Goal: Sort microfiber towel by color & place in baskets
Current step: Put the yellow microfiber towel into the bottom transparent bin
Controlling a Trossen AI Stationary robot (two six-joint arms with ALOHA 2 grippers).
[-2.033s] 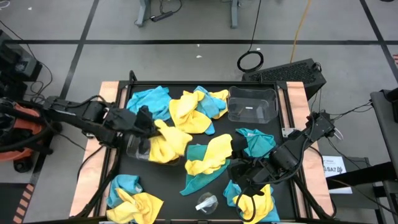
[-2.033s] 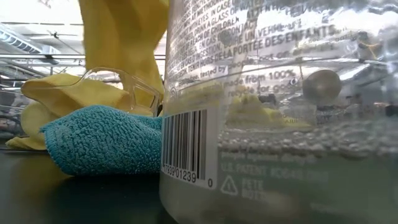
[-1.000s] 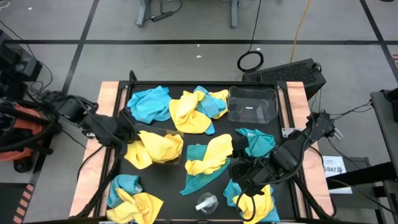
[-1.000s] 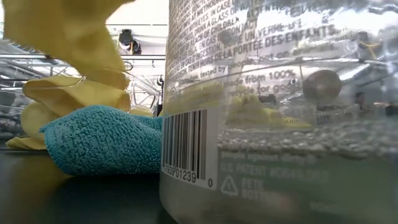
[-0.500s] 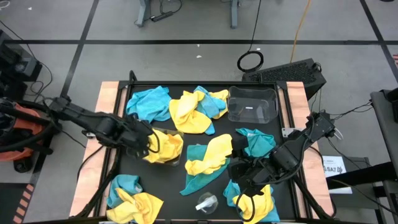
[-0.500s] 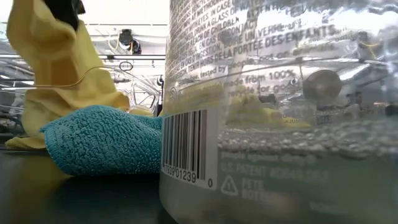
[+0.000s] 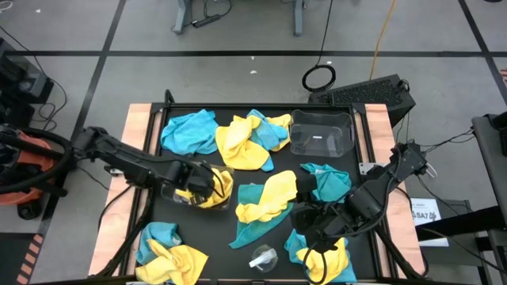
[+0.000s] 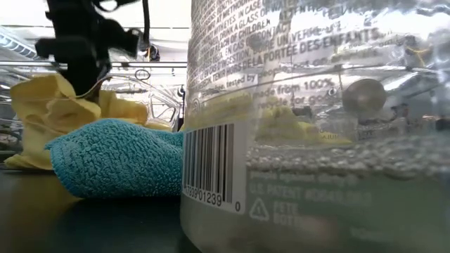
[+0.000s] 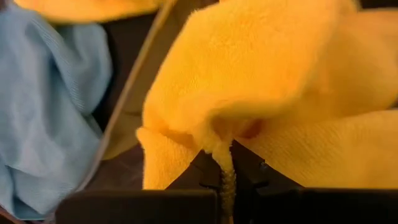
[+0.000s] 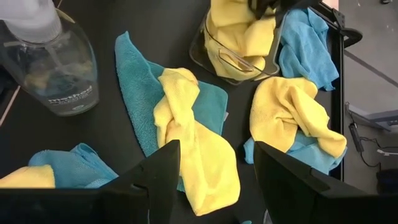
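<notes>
Left gripper (image 7: 207, 185), fingers closed on a fold of a yellow towel (image 7: 212, 187), holds it inside the left clear basket (image 7: 173, 192). Right gripper (image 7: 310, 224) hovers half open above towels near the table's front right.

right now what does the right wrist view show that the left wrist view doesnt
Only the right wrist view: a clear spray bottle, the teal towel under a yellow one, and the open right hand. Only the left wrist view: the left hand shut on a pinched fold of yellow towel. Both share: that yellow towel in the clear basket, and the light blue towel beside it.
</notes>
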